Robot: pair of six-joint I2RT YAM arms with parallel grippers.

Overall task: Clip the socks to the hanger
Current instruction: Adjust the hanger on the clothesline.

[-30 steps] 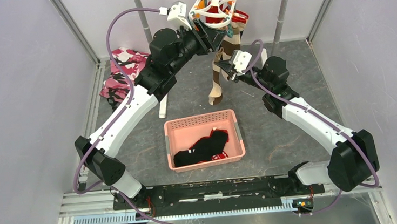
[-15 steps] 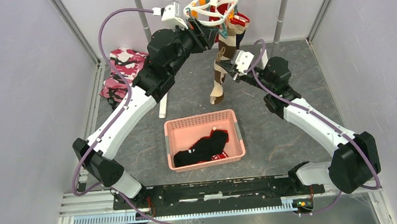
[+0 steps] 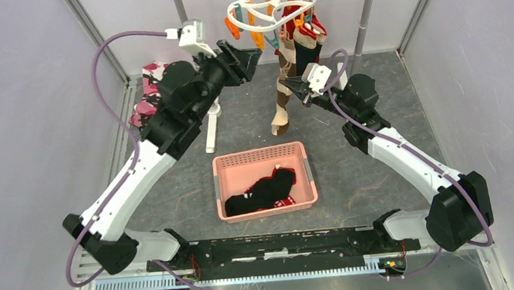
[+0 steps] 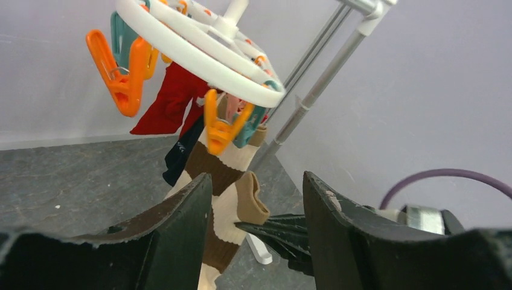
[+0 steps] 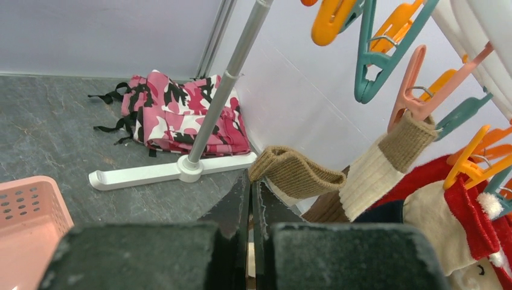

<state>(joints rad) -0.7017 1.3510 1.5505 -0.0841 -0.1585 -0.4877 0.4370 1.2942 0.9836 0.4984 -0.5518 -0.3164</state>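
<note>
A grey, stone-patterned floor [image 3: 405, 104] lies inside pale lilac walls [image 3: 19, 103]. A pink camouflage cloth [image 5: 181, 115] sits by the foot of a grey rack pole [image 5: 229, 90], beyond the right gripper [image 5: 250, 181]. Below and nearer than both grippers, a pink basket [image 3: 219, 183] holds black socks [image 3: 262, 190] and a red sock [image 3: 285, 202] with white marks. The hanger [image 3: 270, 7] hangs just above and beyond the left gripper [image 4: 256, 223], whose jaws stand apart and empty. The right gripper is closed, pinching the tan cuff of a striped sock [image 5: 296, 172]. White marks on a hanging dark sock [image 4: 180, 154] are too small to read.
</note>
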